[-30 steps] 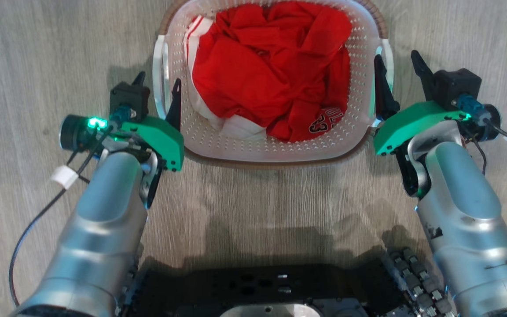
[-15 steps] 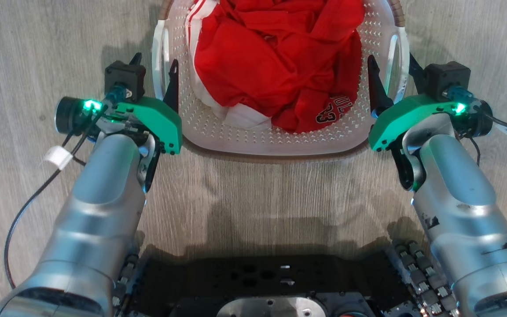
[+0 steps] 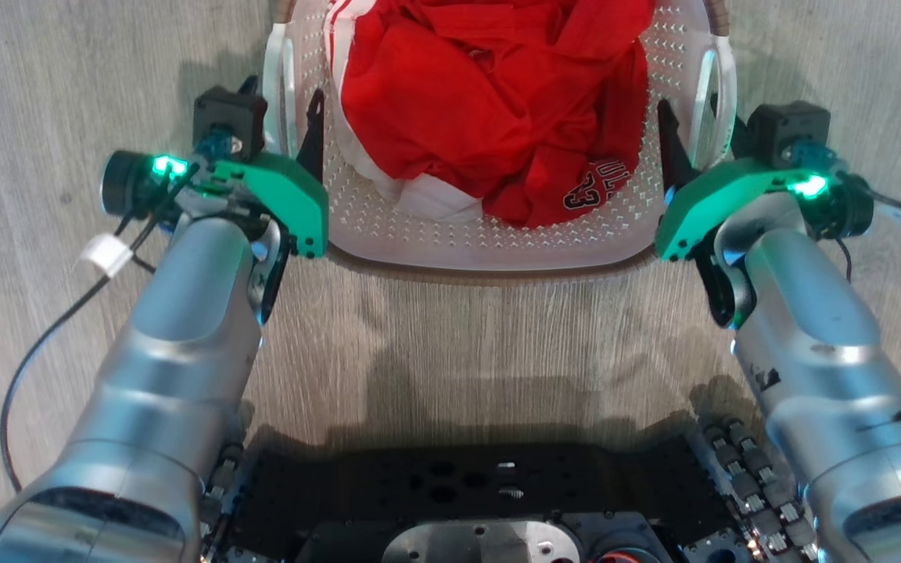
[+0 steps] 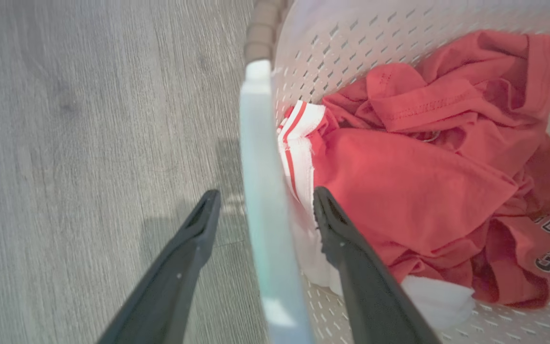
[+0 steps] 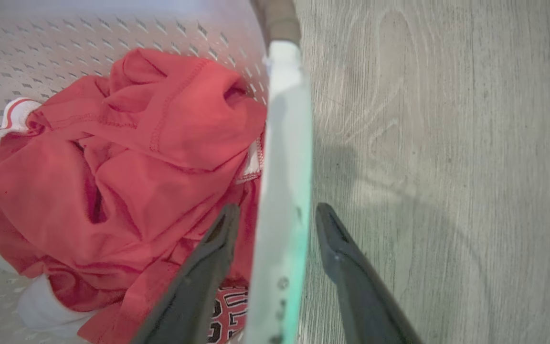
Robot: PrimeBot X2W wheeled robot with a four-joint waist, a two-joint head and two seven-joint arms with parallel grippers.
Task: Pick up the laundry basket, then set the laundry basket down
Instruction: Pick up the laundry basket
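The laundry basket (image 3: 489, 242) is white perforated plastic with a brown rim and stands on the floor at the top centre of the head view. It holds crumpled red and white clothes (image 3: 489, 94). My left gripper (image 3: 282, 90) is open astride the left white handle (image 4: 260, 143), one finger inside the basket and one outside. My right gripper (image 3: 699, 117) is open astride the right handle (image 5: 284, 119) in the same way. Small gaps show between fingers (image 5: 208, 258) and handle in both wrist views. The basket's far end is cut off by the picture's top edge.
Grey wood-look floor (image 3: 458, 344) surrounds the basket on both sides and in front. My black base (image 3: 497, 500) fills the bottom of the head view. A loose black cable (image 3: 44, 344) hangs off the left forearm.
Both grippers have moved lower over the basket's handles. The right fingers stand slightly closer together than before. The head view itself has shifted, so the basket sits higher in the picture.
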